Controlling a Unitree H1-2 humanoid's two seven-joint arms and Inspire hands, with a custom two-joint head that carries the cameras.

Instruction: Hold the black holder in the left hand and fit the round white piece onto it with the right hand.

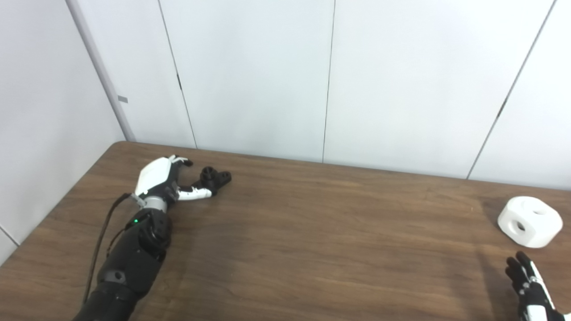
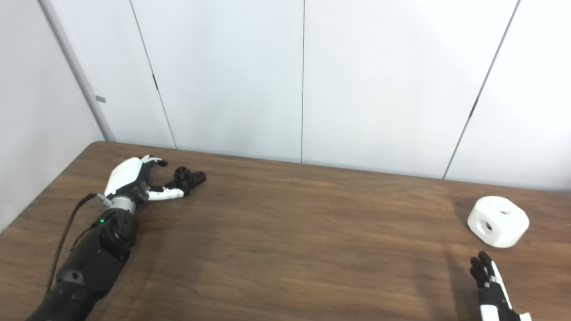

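**A:** ok so where's the black holder (image 1: 216, 177) sitting? Far left of the table (image 1: 312, 232), near the back edge, right at the tip of the left hand (image 1: 163, 178). One white-and-black finger (image 1: 195, 193) reaches out to it and looks like it's touching, the rest are spread apart. Nothing's actually gripped.

**B:** yep, and the round white piece (image 1: 530, 221) is all the way over on the right, lying on the wood with a hole in its side and another on top. The right hand (image 2: 490, 285) is just in front of it, not touching.

**A:** can you tell what that hand's doing?

**B:** not really, it's cut off by the bottom edge, only dark fingertips poking up. Can't tell if it's spread or curled.

**A:** rest is dark wood-grain tabletop and plain white wall panels (image 1: 250, 76) with thin seams behind.
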